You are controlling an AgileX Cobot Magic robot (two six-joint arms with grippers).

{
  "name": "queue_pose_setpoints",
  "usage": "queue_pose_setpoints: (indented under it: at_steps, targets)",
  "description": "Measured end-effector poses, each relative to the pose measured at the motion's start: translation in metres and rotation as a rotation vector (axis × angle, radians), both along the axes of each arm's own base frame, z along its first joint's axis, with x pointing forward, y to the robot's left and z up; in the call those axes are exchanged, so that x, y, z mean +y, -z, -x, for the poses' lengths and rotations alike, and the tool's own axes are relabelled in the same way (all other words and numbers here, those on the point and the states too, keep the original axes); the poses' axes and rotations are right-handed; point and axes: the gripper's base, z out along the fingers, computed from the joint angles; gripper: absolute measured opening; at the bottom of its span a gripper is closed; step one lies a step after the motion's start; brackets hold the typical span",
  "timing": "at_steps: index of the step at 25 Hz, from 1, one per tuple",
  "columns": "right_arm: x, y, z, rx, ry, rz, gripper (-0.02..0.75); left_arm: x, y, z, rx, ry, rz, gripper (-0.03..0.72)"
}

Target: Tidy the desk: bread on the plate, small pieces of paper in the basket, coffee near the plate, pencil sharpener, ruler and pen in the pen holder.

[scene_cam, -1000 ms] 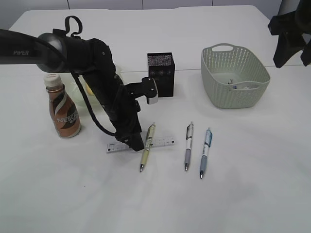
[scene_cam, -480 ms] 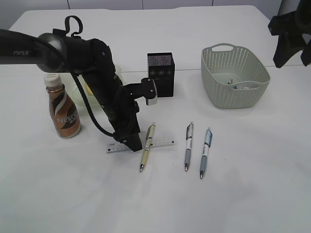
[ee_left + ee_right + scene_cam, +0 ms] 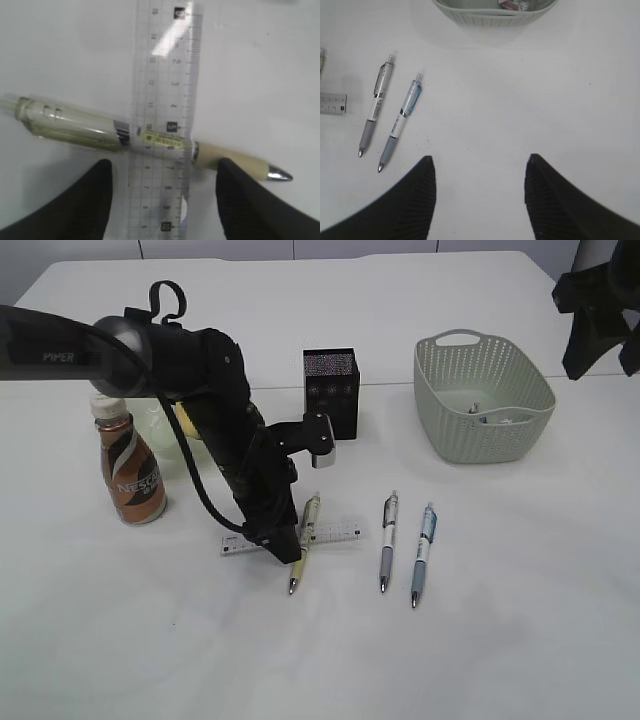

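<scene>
The clear ruler (image 3: 335, 534) (image 3: 165, 90) lies flat on the desk (image 3: 480, 640), crossed by an olive pen (image 3: 304, 550) (image 3: 75, 127). My left gripper (image 3: 283, 548) (image 3: 162, 167) is down at the ruler, open, with a finger on each long side of it just short of the pen. Two more pens, grey (image 3: 386, 540) (image 3: 374, 111) and blue (image 3: 422, 552) (image 3: 400, 122), lie to the right. My right gripper (image 3: 598, 320) (image 3: 480, 162) hangs open, high at the far right. The black pen holder (image 3: 331, 390) stands behind the left arm. The pencil sharpener I cannot make out.
The coffee (image 3: 130, 470) stands at the left. Behind it, the left arm mostly hides the green plate (image 3: 160, 435). The basket (image 3: 485, 390) (image 3: 470, 17) sits at the back right with a small printed scrap (image 3: 512, 4) inside.
My left gripper has shifted a little to the right along the ruler, closer to the olive pen, and its wrist has turned. The right arm has stayed still.
</scene>
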Motion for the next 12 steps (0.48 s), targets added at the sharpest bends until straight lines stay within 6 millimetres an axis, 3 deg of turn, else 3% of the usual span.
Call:
queue_pose_setpoints:
  at_steps: [12]
  targets:
    - [0.0, 0.0, 0.0, 0.0, -0.002, 0.001, 0.447, 0.0021, -0.0001, -0.001, -0.014, 0.018, -0.026, 0.417]
